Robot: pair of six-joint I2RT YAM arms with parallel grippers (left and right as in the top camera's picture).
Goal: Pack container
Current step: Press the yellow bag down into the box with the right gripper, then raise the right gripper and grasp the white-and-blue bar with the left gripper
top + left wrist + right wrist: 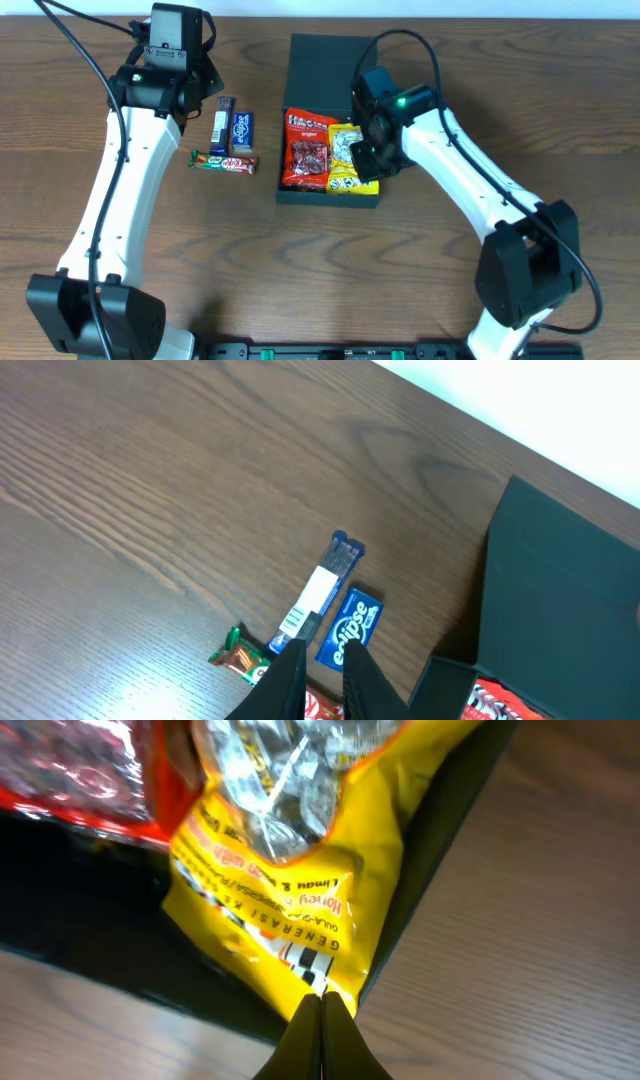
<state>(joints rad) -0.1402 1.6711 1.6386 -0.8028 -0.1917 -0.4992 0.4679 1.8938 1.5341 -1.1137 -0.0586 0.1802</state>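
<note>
Overhead, red packet (308, 150) and yellow packet (346, 165) sit in the container (330, 200); three bars (241, 127) lie outside. Left hand (325, 652) slightly apart, empty; right hand (322, 1002) pressed together.

Container (325, 62): dark teal-black cardboard box, matte, approx. square. Set on table at ctr, sides roughly parallel w/ table edge. Open; flap lid swung back at far side, flat or tilted can't tell. Inside: red packet (305, 150) on left, yellow packet (345, 178) on right, side by side, touching. Low near wall visible below packets.
</note>
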